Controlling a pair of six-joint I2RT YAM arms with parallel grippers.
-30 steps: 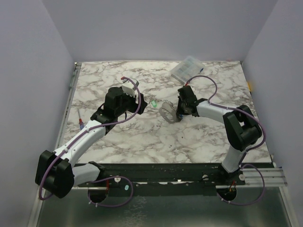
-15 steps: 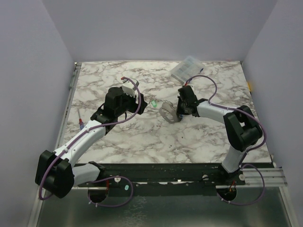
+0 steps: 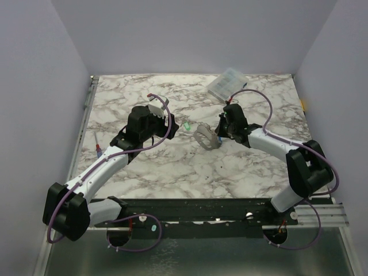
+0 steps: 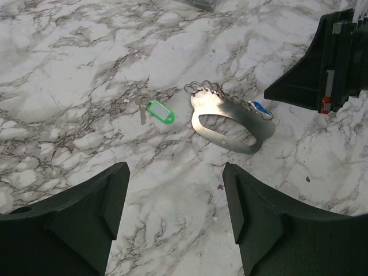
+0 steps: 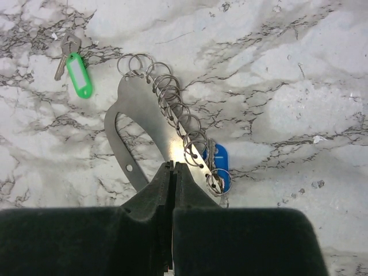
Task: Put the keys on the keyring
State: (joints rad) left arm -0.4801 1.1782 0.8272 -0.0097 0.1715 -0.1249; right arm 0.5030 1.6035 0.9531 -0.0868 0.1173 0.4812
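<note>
Black rail [image 3: 190, 208] runs along the near edge of the tabletop [image 3: 172, 167], and both arm bases are bolted to it, with purple cable looping below. From there the left arm [image 3: 103, 164] slants up the left side and the right arm [image 3: 276, 144] comes in from the right. A broad stretch of bare grey-veined white marble lies between them.

Matte black left fingers [image 4: 115, 190] stand wide apart and released, with nothing between them, hovering above the stone short of the things. Ahead of them lies the green-tagged key [image 5: 77, 75], flat on the marble: a small silvery key with a glossy oblong tag. It is near the keyring [image 5: 135, 98] but not touching it, with open stone all round.

That keyring sits mid-table. It is a thin, flat plate of bright steel, curved like a handle, with an oval cut-out and a row of small wire rings linked along one edge.

At the end of that row nearest the right arm, the blue-tagged key [image 5: 221, 164] lies against the last rings. I cannot tell whether it is threaded on.

Right fingers [image 5: 170, 172] are clenched tight together, their tips raised in the air above the keyring. They do not pinch the metal.

Beyond this the marble runs open to the far edge, where a clear plastic box [image 3: 227, 84] sits right of centre. Plain pale lilac-grey walls [image 3: 190, 34] close in the back and both sides.
</note>
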